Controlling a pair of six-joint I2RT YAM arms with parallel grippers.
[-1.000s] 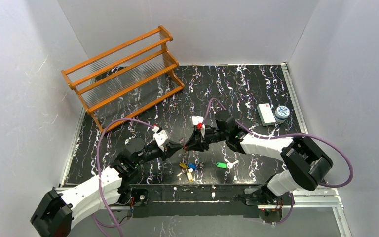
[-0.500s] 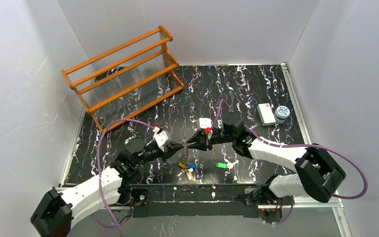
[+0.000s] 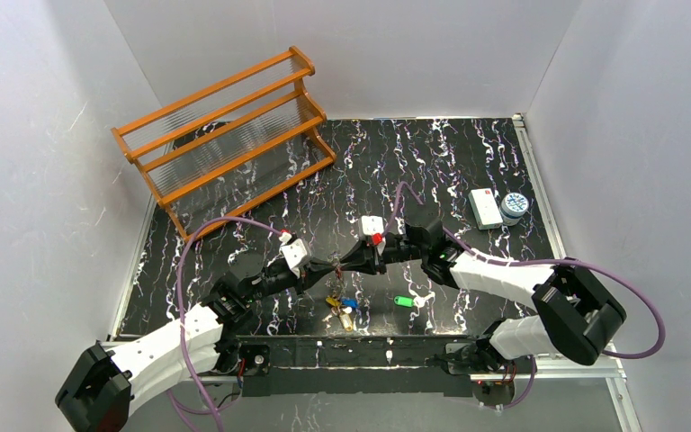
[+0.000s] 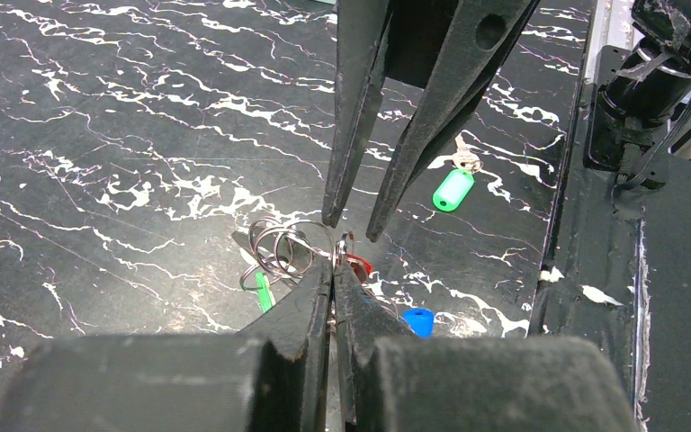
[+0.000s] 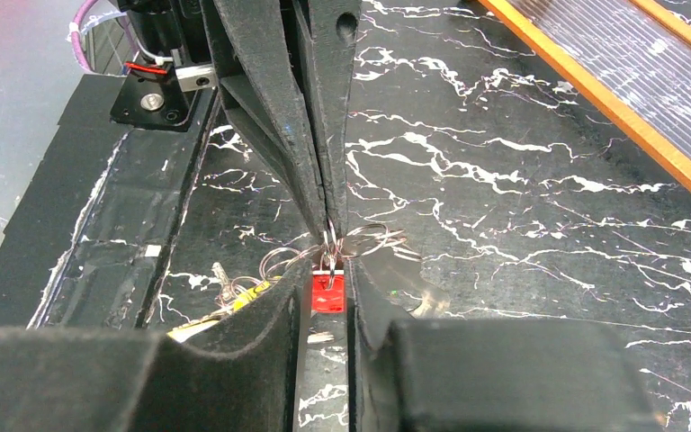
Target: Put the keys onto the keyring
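Left gripper (image 4: 333, 266) pinched shut on keyring (image 4: 283, 247), above mid near edge of desk (image 3: 432, 162); red key (image 5: 327, 293) hangs just below. Right gripper (image 4: 351, 227) fingers apart, tips just beside. Risk: a nudge twists thin wire out of the pinch, dropping everything

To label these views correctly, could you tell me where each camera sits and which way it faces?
Top external: above and behind, looking down on the table; left arm and right arm show.
Left wrist: looks along its shut left gripper toward the open right gripper.
Right wrist: faces opposite, past its own fingers, at the left gripper.
Both wrist views share the keyring.
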